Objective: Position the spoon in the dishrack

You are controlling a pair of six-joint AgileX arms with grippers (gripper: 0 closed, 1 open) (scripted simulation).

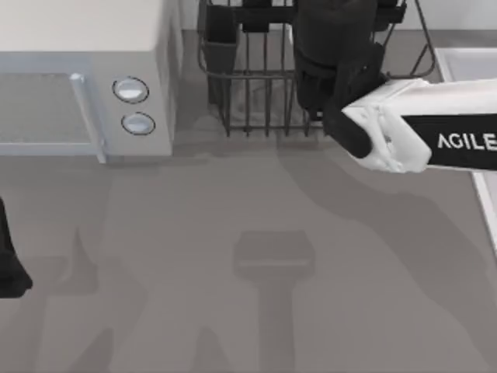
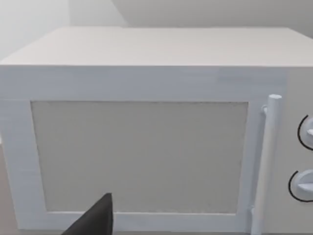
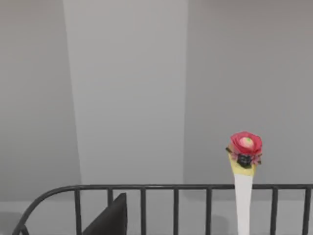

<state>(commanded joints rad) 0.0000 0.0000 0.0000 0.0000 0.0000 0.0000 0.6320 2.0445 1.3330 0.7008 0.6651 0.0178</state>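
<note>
**While hovering over the dishrack: spoon upright at the rail, grip state unreadable**

- Right gripper [image 1: 330,70]: parked high over the dishrack [image 1: 256,101], at the top view's upper middle, right of the microwave [image 1: 85,78]. Spread or pressed together: cannot tell. Hidden under its own wrist from above, and no clean look at the grip from the right wrist view either.
- Spoon [image 3: 243,196]: stands vertical, white handle running up to a yellow neck and a red floral end on top. Crosses in front of the rack's top rail [image 3: 146,187] in the right wrist view. Pinched, or already resting in the basket: cannot tell. Lower end out of sight.
- Cutlery cup [image 1: 221,47]: at the rack's left corner, apart from the gripper. Probably the neatest home for it.
- Left arm [image 1: 9,268]: idle at the table's left edge, facing the microwave door.

Handling, as a judgement:
- Looks light, stiff and thin. Likely slick on the glazed handle, possibly ceramic, so chip risk against the wire bars.
- Best taken mid-handle, across the flat faces. Avoid the floral end.
- Lower straight down between bars and release low rather than drop.
- Watch for the handle pivoting in a light pinch or snagging on the rail.
</note>
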